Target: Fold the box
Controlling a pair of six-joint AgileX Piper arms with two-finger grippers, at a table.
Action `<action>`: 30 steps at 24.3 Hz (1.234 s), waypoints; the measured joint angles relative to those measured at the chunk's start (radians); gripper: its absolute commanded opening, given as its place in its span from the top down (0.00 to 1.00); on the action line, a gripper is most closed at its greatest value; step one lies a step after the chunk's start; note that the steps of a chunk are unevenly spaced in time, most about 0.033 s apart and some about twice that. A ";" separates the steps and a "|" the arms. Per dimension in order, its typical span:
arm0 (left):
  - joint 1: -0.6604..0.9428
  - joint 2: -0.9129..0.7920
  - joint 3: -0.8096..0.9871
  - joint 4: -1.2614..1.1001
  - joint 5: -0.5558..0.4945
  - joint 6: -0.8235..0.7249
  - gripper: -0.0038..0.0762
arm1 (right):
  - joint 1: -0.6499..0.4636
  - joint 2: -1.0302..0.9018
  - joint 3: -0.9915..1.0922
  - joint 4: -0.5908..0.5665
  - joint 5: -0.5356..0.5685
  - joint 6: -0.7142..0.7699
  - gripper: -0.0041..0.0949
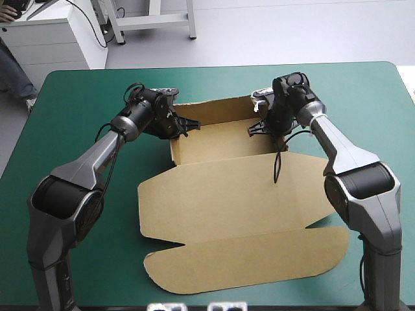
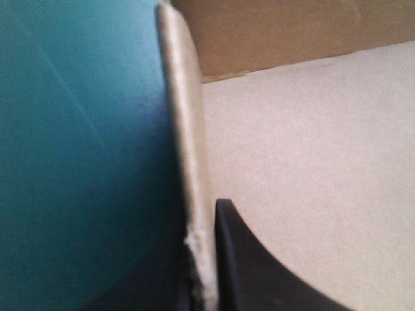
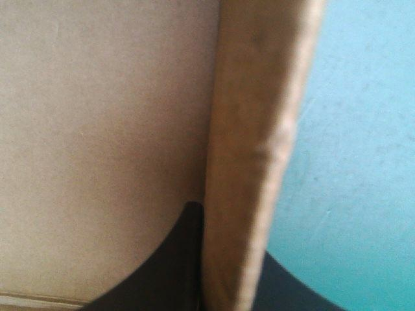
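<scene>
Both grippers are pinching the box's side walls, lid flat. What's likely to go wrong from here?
1. The left gripper and right gripper each pinch a thin wall of the box at its top edge. Uneven pulls might crease a wall or let it slip out.
2. The lid lies flat and unheld, so moving the walls may drag the whole box askew.

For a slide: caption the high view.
Left gripper and right gripper pinch opposite raised walls of the box, lid flat on the table.
</scene>
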 measured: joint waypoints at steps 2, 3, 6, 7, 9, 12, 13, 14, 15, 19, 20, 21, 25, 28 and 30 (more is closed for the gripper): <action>0.000 0.001 0.000 0.001 0.000 -0.019 0.96 | -0.004 0.001 -0.002 0.004 0.001 0.001 0.97; 0.000 0.001 0.000 0.001 0.001 -0.025 0.96 | -0.006 0.002 -0.002 0.006 0.001 0.005 0.96; 0.000 0.002 -0.001 0.001 0.005 -0.034 0.96 | -0.006 0.003 -0.007 0.008 0.003 -0.010 0.82; 0.000 0.002 -0.002 0.001 0.005 -0.034 0.96 | -0.006 0.004 -0.007 0.009 0.003 -0.025 0.75; 0.000 0.002 -0.003 0.001 0.009 -0.034 0.95 | -0.007 0.004 -0.011 0.007 0.003 -0.048 0.62; 0.000 0.002 -0.003 0.001 0.014 -0.033 0.88 | -0.009 0.011 -0.027 0.005 0.002 -0.064 0.45; 0.000 0.002 -0.003 0.002 0.015 -0.027 0.84 | -0.009 0.014 -0.034 0.008 0.000 -0.066 0.43; 0.000 0.002 -0.004 0.003 0.017 -0.021 0.81 | -0.009 0.016 -0.040 0.011 0.001 -0.068 0.42; 0.000 0.004 -0.004 0.003 0.020 -0.014 0.76 | -0.009 0.018 -0.045 0.013 0.001 -0.068 0.42; -0.002 0.012 -0.005 -0.011 0.049 0.006 0.56 | -0.009 0.022 -0.067 0.015 -0.007 -0.071 0.42; -0.002 0.012 -0.005 -0.010 0.059 0.008 0.53 | -0.009 0.024 -0.068 0.014 -0.011 -0.071 0.42; -0.002 0.012 -0.008 -0.007 0.069 0.008 0.50 | -0.009 0.024 -0.068 0.011 -0.014 -0.071 0.42; -0.004 0.032 -0.074 0.008 0.207 0.009 0.49 | -0.009 0.026 -0.082 0.001 -0.016 -0.078 0.42; -0.013 0.051 -0.129 0.005 0.249 0.011 0.49 | -0.011 0.026 -0.105 -0.015 -0.012 -0.090 0.42; -0.017 0.056 -0.160 -0.001 0.252 0.011 0.49 | -0.014 0.024 -0.122 -0.016 -0.011 -0.111 0.42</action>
